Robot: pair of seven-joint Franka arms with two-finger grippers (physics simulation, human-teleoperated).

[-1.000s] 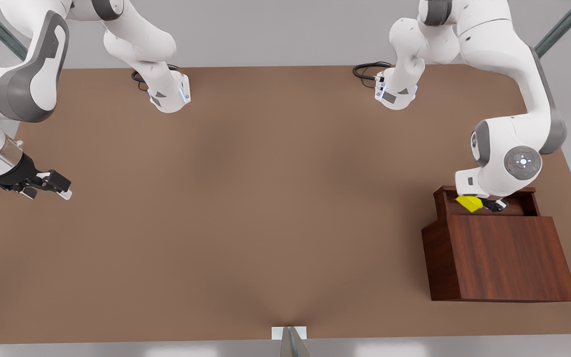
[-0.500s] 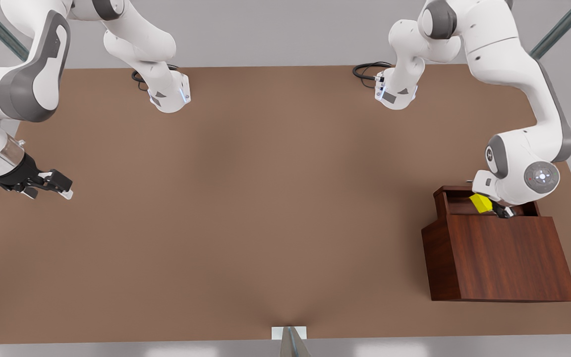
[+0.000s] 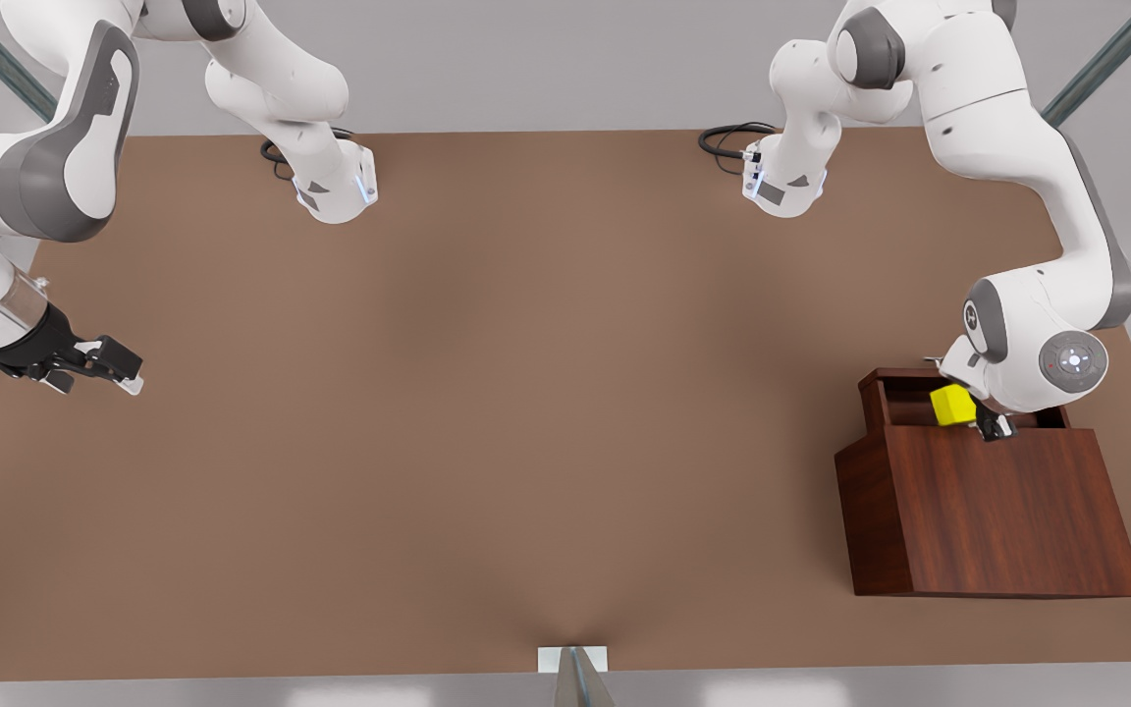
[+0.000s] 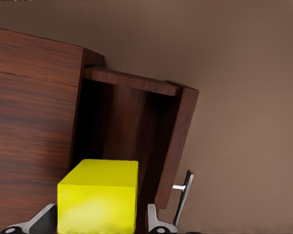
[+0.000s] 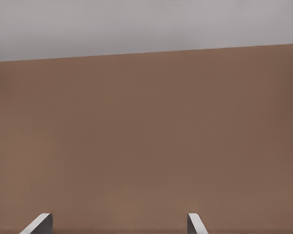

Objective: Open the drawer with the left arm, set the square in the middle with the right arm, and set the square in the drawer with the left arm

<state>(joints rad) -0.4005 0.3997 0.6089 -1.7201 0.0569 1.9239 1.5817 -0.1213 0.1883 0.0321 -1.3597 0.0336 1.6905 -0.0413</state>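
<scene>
Front view first: left gripper sits at the open drawer on the front view's right, mostly hidden behind its own white wrist, so only a bit of black finger pokes out. The square is right at that gripper, over the drawer cavity; whether it touches the drawer floor can't be told. The cabinet stands on the table with the drawer pulled out on its far side. Right gripper hangs over the table edge at the front view's left, well apart from the cabinet, arm waiting, upper links cut off by the frame edge.

Left wrist view: square is between the two fingertips, with a gap between it and the right-hand one; the fingers are cut off at the frame edge. Beyond the square is the dark drawer interior, with the silver handle just beside the drawer front, partly cut off.

Right wrist view: two fingertips set wide apart, nothing between them, bare table beyond and grey background past its edge.
</scene>
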